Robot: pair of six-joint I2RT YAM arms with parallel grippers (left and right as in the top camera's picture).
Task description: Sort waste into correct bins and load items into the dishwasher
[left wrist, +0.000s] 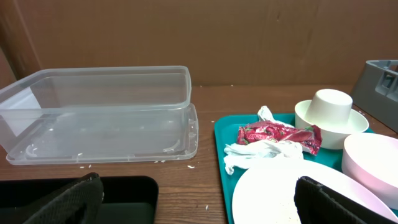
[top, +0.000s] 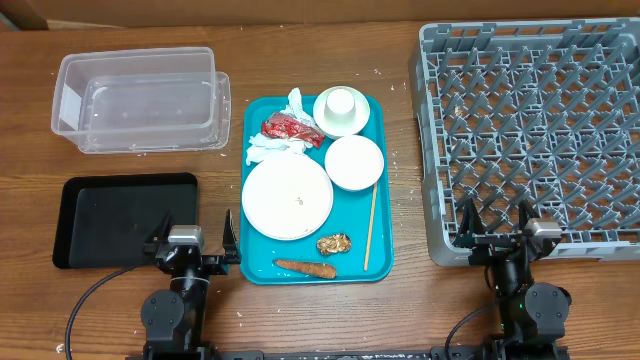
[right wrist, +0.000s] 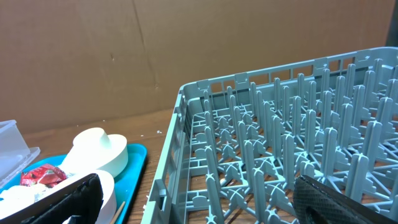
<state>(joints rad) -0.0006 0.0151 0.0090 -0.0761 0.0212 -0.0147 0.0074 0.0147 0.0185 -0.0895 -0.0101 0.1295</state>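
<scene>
Gaping wide and empty: left gripper (top: 196, 226) just beside a shallow matte black tray (top: 110, 215), right gripper (top: 495, 224) at the near rim of the grey pegged plastic rack (top: 540, 120). Between them, on a smooth teal tray (top: 383, 255): round white plate (top: 287, 197), bowl (top: 354, 161), cup (top: 342, 102) in a second bowl (top: 324, 119), crumpled napkins (top: 268, 149), shiny red wrapper (top: 290, 127), carrot-like stick (top: 305, 267), lumpy brown bit (top: 333, 243). Beyond, clear tub (top: 140, 100). Wood-grain table (top: 300, 320), cardboard wall (left wrist: 249, 37).

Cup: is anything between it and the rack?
Nothing visible does. The cup sits in a bowl on the teal tray; only bare table lies between that tray and the rack.
</scene>
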